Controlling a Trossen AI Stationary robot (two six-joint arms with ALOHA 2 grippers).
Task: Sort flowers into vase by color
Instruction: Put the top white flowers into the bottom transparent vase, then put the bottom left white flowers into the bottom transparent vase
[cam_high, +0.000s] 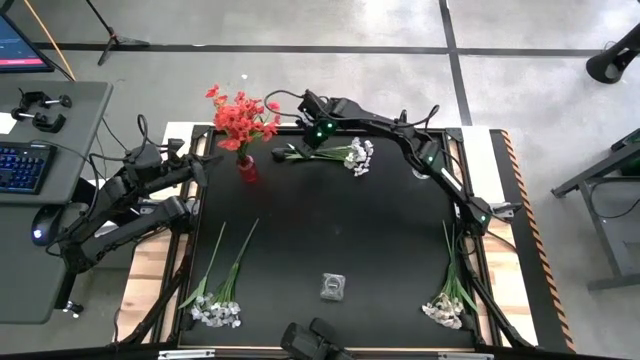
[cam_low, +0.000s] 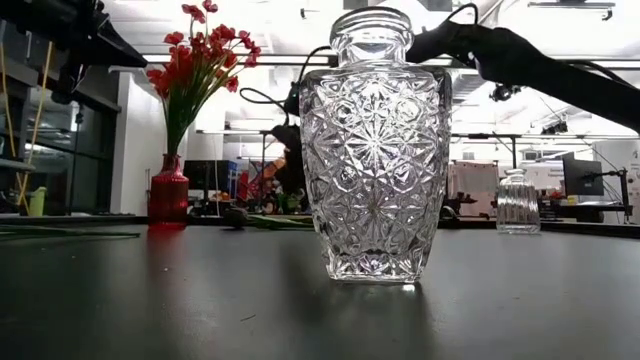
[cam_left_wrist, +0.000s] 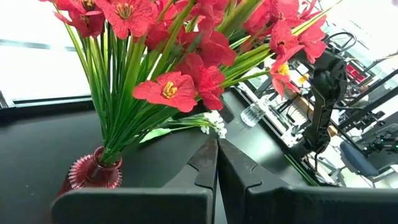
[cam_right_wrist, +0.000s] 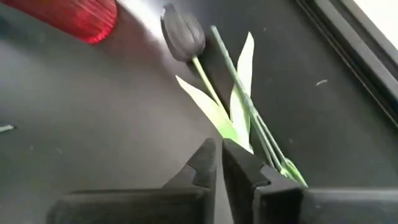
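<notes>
Red flowers stand in a red vase near the table's far left. A dark tulip lies on the table just right of that vase, its stem and pale leaves beside a white spray. My right gripper is shut and hovers low over the tulip's leaves. My left gripper is shut at the table's left edge, pointing at the red vase. Two white bunches lie near left and near right. My right gripper's shut fingertips come slanting down right at the base of the tulip's leaves. I cannot tell whether they touch the leaves or stem. The tulip lies flat on the table.
A clear cut-glass vase stands near the middle of the near edge and fills the low view. A second clear vase stands farther back on the right. A desk with a keyboard is left of the table.
</notes>
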